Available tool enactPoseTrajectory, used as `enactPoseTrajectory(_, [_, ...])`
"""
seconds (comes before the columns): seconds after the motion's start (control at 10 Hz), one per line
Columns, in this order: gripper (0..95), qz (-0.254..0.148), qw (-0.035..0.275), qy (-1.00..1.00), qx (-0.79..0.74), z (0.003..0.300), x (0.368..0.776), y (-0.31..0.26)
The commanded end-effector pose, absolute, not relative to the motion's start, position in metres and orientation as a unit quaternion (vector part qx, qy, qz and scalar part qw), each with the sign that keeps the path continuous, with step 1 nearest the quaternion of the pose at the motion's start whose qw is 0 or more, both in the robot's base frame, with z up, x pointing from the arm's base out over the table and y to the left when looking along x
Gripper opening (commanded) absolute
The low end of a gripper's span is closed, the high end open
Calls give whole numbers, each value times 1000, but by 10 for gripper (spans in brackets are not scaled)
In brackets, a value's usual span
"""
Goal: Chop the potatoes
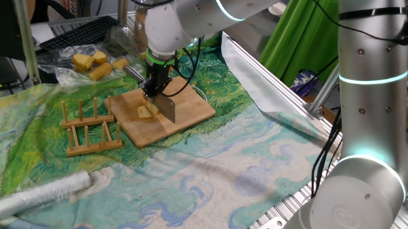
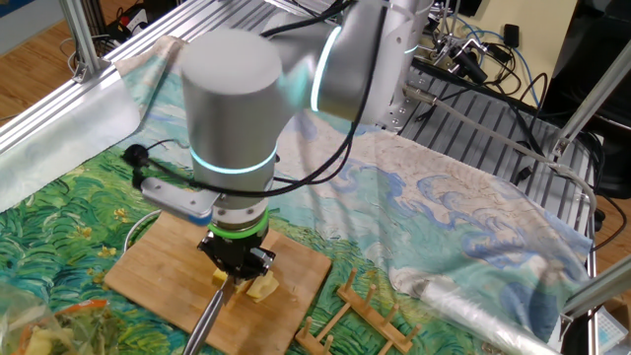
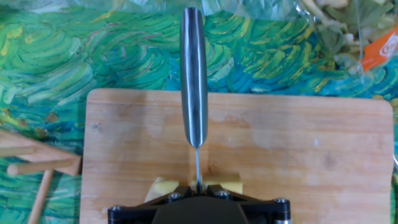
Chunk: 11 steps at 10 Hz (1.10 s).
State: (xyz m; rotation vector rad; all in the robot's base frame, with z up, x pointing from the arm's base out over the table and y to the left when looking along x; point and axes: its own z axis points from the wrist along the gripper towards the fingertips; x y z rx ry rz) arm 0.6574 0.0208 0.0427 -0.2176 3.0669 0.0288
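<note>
The pincer (image 1: 157, 89) points straight down over the board (image 1: 190, 115), its fingers pressed together on a knife (image 1: 166, 106) whose blade edge meets the wood. The potatoes (image 1: 147, 111) lie on the board directly beneath the pincer. In the hand view, pale pieces (image 3: 163, 185) show on both sides of the blade, and the steel handle (image 3: 193, 74) runs away across the board. A wooden rack (image 1: 89, 129) stands just beside the board.
</note>
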Motion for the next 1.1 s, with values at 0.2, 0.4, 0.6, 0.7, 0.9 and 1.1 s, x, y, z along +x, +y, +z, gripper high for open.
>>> enactPoseTrajectory(0.2, [0, 12, 17, 998, -66, 58, 651, 20])
enactPoseTrajectory(0.4, [0, 8, 19, 998, -66, 60, 651, 20])
enactPoseTrajectory(0.6, [0, 6, 20, 998, -66, 61, 651, 20])
enactPoseTrajectory(0.7, [0, 5, 21, 998, -65, 62, 650, 20])
enactPoseTrajectory(0.9, [0, 4, 21, 998, -65, 65, 650, 20])
enactPoseTrajectory(1.1, [0, 3, 20, 998, -64, 65, 650, 20])
